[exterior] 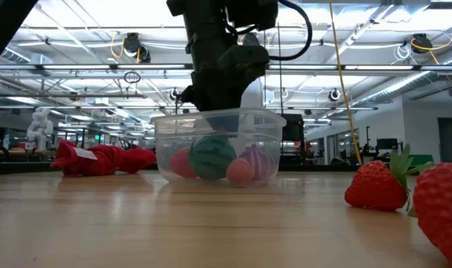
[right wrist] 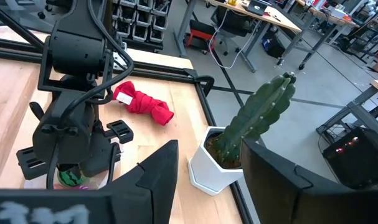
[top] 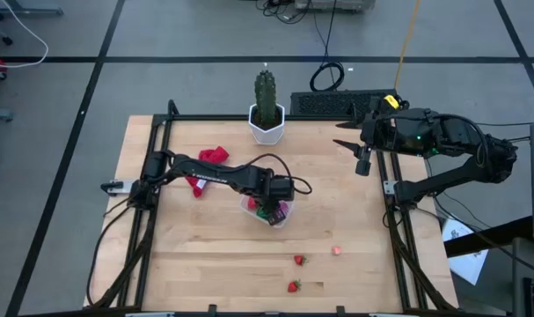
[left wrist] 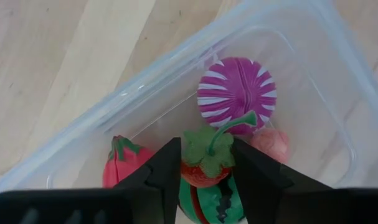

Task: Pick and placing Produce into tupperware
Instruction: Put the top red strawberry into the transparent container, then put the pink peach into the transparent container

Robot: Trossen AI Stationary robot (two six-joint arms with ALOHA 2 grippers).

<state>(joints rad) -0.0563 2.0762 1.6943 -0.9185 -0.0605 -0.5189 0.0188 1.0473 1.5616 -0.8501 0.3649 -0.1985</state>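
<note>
Left wrist view: a toy strawberry (left wrist: 205,163) was seen gripped between the fingers (left wrist: 167,171) of the left gripper (top: 271,210), held inside the clear tupperware (left wrist: 145,99) above a striped green ball (exterior: 212,156), a purple ball (left wrist: 237,87), a red oval (left wrist: 121,167) and a pink piece (left wrist: 271,144). The tupperware was placed near the middle of the tabletop (top: 205,264). Two strawberries (top: 299,260) and a pink bit (top: 337,250) were left loose nearer the front edge. The right gripper (top: 354,147) was held with fingers open, aside near the cactus (top: 266,97).
</note>
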